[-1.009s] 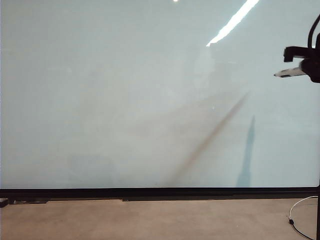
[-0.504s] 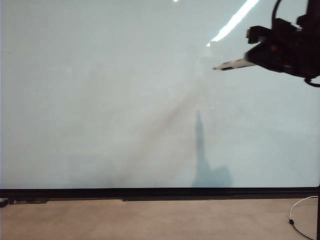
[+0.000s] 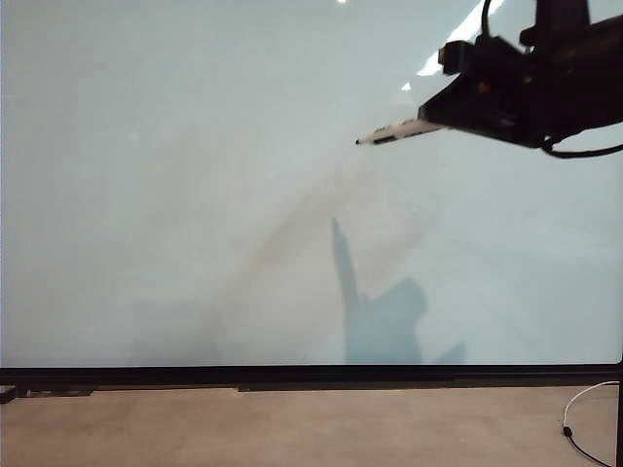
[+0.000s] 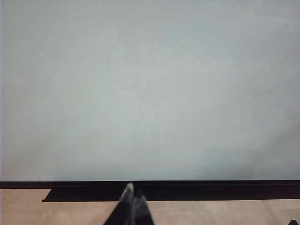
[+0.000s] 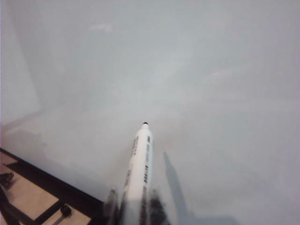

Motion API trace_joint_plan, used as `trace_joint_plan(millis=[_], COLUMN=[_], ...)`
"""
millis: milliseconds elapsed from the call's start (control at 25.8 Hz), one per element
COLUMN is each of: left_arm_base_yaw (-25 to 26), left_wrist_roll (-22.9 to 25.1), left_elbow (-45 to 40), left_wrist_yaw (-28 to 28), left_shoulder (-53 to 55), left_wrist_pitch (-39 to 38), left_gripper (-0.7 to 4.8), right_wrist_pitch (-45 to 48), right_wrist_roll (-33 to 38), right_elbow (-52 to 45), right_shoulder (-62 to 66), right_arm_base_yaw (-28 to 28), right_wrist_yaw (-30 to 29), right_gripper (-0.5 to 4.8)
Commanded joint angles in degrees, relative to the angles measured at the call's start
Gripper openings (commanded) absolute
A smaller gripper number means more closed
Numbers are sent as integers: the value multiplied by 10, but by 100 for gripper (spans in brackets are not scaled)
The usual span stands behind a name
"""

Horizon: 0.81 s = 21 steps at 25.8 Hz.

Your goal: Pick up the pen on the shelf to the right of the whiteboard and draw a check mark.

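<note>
One arm shows in the exterior view: the right gripper (image 3: 438,115), upper right before the whiteboard (image 3: 195,195), fingers grasping the pen (image 3: 394,132), its tip aimed left. The left wrist view shows the left gripper (image 4: 132,199) low by the board's frame, fingers clenched together. The right wrist view shows the pen's tip near the board; contact unclear.
</note>
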Motion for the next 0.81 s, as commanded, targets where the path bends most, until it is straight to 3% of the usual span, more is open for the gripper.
trace_joint_plan(millis=[39,543,815], left_arm_base_yaw=[0,0,0], left_wrist_roll=[3,3,3], left_elbow=[2,2,2], left_wrist_yaw=[0,0,0], left_shoulder=[0,0,0], left_wrist_pitch=[4,4,4], left_gripper=[-4,-4,-4], right_wrist_pitch=[6,57,61], right_wrist_roll=[3,3,-1], right_elbow=[16,93,112], right_shoulder=[22,160,172], right_arm_base_yaw=[0,-2,-2], right_wrist_yaw=[-4,-80,-66], right_gripper=[-2,-2,-3])
